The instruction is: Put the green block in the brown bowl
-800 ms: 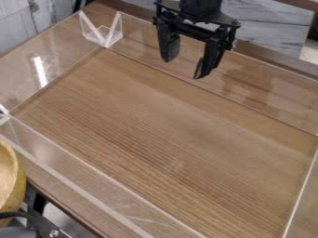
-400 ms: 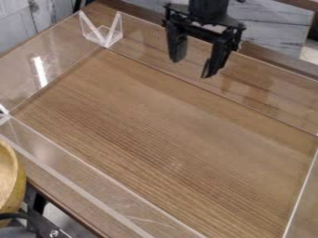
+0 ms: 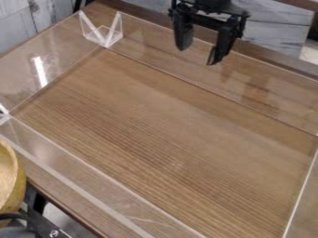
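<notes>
My gripper (image 3: pixel 202 48) hangs at the top centre of the camera view, above the far edge of the wooden table. Its two dark fingers (image 3: pixel 220 52) point down, spread apart, with nothing between them. A curved slice of the brown bowl (image 3: pixel 10 178), light tan wood with a thick rim, shows at the lower left edge, outside the clear wall. The green block is out of view.
Clear acrylic walls (image 3: pixel 74 191) fence the wooden table surface (image 3: pixel 174 121) on all sides. A small clear stand (image 3: pixel 102 31) sits at the far left corner. Dark cables lie at the bottom left (image 3: pixel 37 228).
The gripper has moved up and toward the far right of the table, still open and holding nothing.
</notes>
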Available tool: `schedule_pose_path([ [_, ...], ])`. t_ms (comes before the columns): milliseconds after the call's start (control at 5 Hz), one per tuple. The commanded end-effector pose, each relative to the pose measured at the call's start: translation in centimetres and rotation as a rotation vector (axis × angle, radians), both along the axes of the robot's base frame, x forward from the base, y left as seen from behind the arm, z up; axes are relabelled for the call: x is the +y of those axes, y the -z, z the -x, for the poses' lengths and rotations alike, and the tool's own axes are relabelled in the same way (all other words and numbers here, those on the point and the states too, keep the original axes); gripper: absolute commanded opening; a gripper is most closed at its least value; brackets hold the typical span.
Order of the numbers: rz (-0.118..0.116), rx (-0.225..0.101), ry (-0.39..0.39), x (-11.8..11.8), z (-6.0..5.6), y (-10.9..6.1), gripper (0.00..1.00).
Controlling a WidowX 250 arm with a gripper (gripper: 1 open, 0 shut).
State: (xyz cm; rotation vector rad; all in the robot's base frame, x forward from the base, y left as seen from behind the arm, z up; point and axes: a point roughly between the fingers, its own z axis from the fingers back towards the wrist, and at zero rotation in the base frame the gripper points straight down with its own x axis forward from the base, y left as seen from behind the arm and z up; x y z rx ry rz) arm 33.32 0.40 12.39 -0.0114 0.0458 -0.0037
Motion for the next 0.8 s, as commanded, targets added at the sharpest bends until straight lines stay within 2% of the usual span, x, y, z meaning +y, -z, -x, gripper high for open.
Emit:
schedule_pose_path([
  [0, -0.006, -0.102, -0.009, 0.7, -1.8, -2.3, 1.0],
  [400, -0.008, -0.156, -0.022, 1.5, -3.8, -2.5, 1.0],
  [600, -0.011, -0.182, -0.027, 2.0, -4.2, -2.5, 1.0],
])
